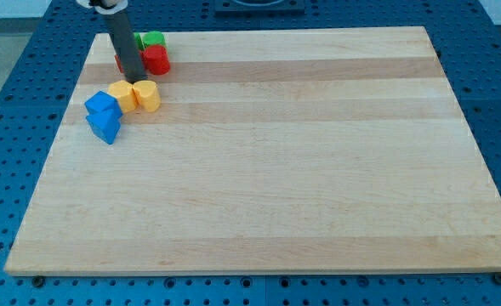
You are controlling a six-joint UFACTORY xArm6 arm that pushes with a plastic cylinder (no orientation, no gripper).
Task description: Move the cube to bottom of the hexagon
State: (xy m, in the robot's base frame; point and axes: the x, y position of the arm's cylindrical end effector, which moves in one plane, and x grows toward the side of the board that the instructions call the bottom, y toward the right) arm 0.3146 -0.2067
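My tip (pixel 134 79) stands near the board's top left corner, just above the two yellow blocks and left of a red block (pixel 156 59). The yellow hexagon (pixel 123 95) lies directly below the tip, with a second yellow block (pixel 149 96), rounded like a heart, touching its right side. A blue cube (pixel 102 104) touches the hexagon's left side. Another blue block (pixel 105 127), its shape unclear, lies right below the cube and touches it.
A green block (pixel 153 39) sits above the red block at the board's top edge. A second red block (pixel 119 61) is partly hidden behind the rod. The wooden board (pixel 276 170) lies on a blue perforated table.
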